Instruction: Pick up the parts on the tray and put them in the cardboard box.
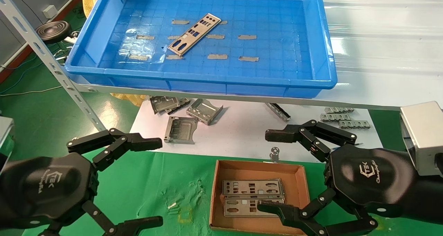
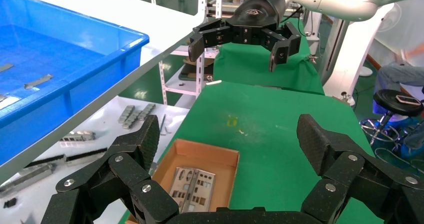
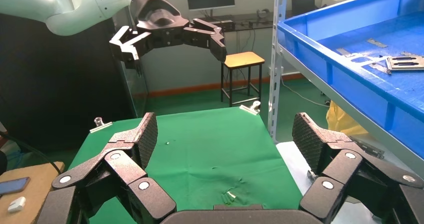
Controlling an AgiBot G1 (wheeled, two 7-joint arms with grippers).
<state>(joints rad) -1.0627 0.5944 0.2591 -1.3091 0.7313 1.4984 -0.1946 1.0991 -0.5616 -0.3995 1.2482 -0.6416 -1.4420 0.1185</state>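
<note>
One part, a punched silver-grey plate [image 1: 193,34], lies slanted on the floor of the blue tray [image 1: 207,83] on the shelf; it also shows in the right wrist view [image 3: 405,62]. More plates [image 1: 252,197] [image 2: 192,186] lie flat in the cardboard box [image 1: 221,173] on the green cloth. My right gripper [image 1: 264,171] hovers open above the box's right half, holding nothing. To the left of the box my left gripper [image 1: 161,183] hangs open and empty over the cloth. Each wrist view shows its own fingers spread wide [image 2: 227,134] [image 3: 225,129].
Boxy grey brackets [image 1: 180,128] and toothed strips [image 1: 341,116] lie on a white sheet under the shelf, behind the box. A slanted shelf upright [image 1: 52,66] stands at the left. Grey tape strips [image 1: 247,37] dot the tray floor.
</note>
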